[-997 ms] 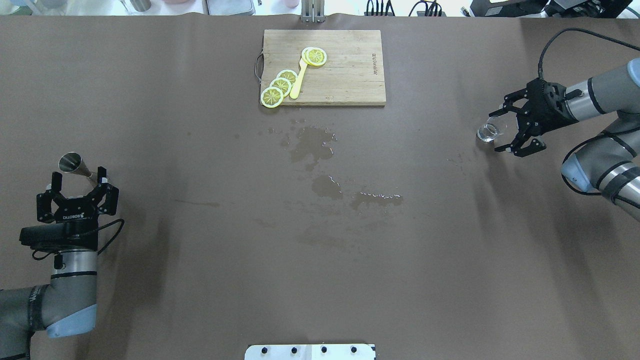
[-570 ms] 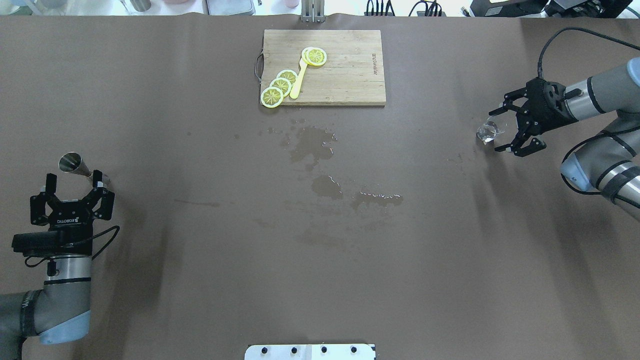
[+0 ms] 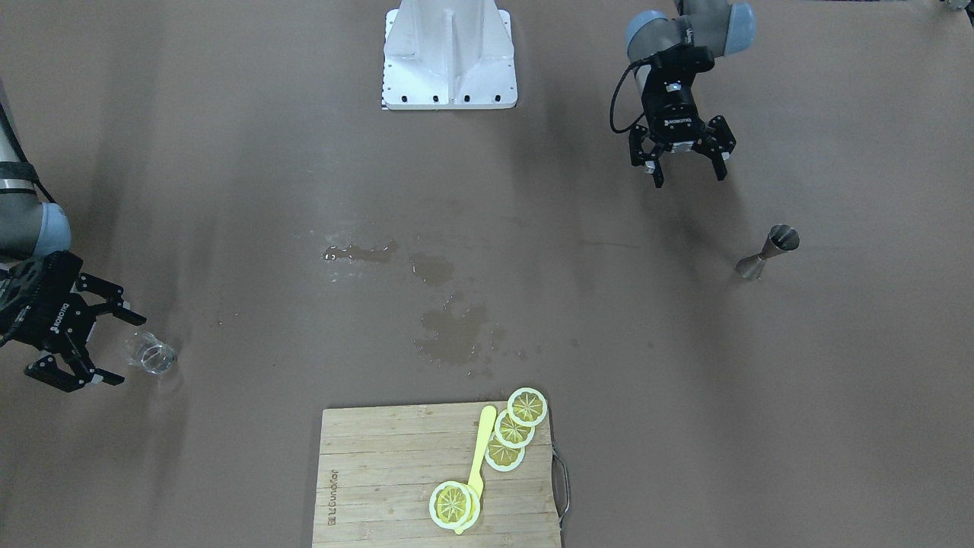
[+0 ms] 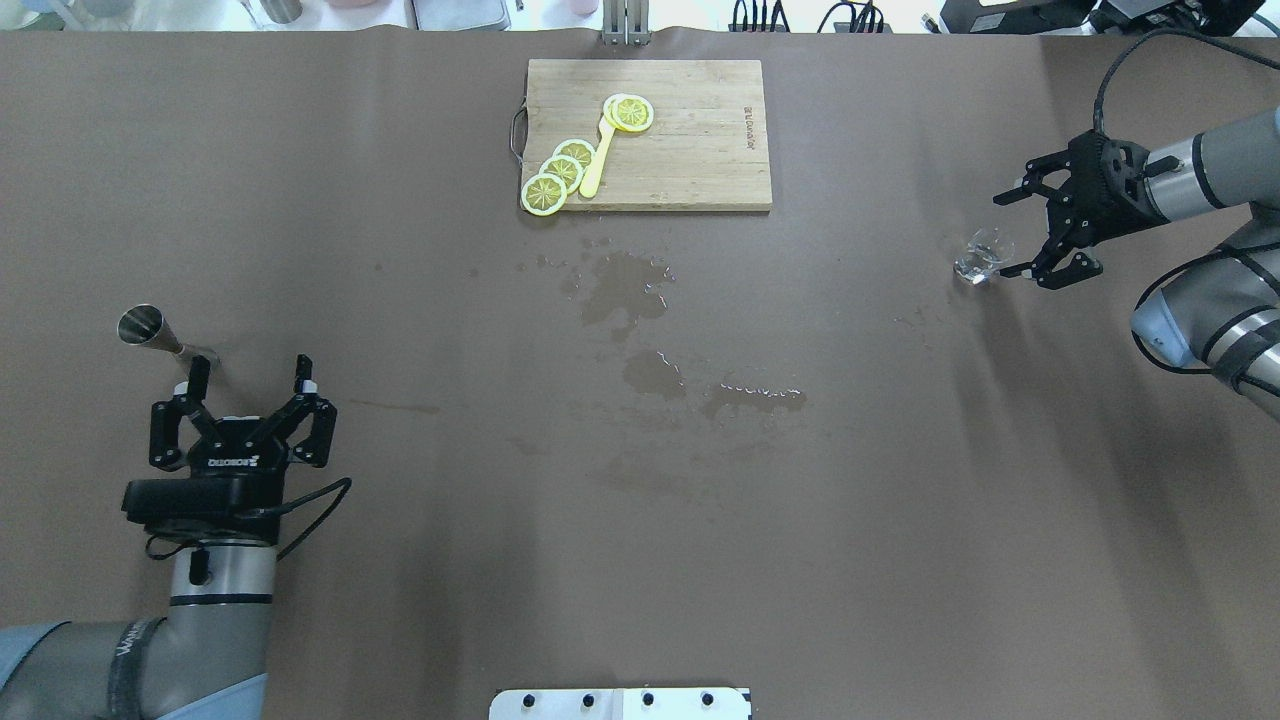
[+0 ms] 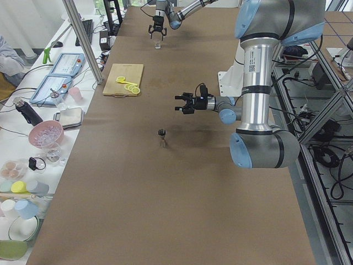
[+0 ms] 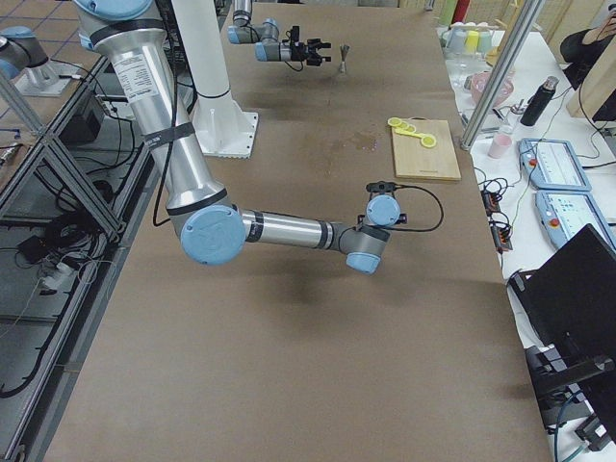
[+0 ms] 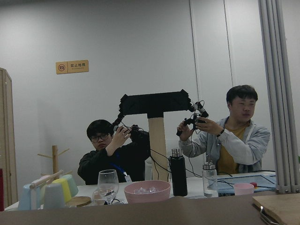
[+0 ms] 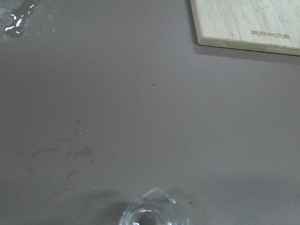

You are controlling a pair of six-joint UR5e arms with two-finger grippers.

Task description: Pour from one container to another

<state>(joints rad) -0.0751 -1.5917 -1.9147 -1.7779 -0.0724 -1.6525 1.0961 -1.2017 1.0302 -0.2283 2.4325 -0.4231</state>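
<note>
At about 3 o'clock on the table, overhead view: the glass cup stands upright, alone. The right gripper has its jaws spread wide and holds nothing. The cup sits just past its fingertips, toward 8 o'clock from the jaw mouth, not between the fingers; contact cannot be judged.

At 9 o'clock: the jigger stands on one cone. The left gripper is likewise spread and empty, and the jigger lies near it toward 11 o'clock, apart.

Wet patches mark the table centre. The cutting board with lemon slices lies at 12 o'clock.

Handling, judged:
- Cup: light, rigid, breakable, probably slick if wet. Take it across the wall above the thick base, rim left free for the pour, with modest squeeze.
- Jigger: stiff steel, light, small foot, likely to tip on a nudge. Pinch at the narrow waist to steady it. Its mouth is a small target, so pour slowly.
</note>
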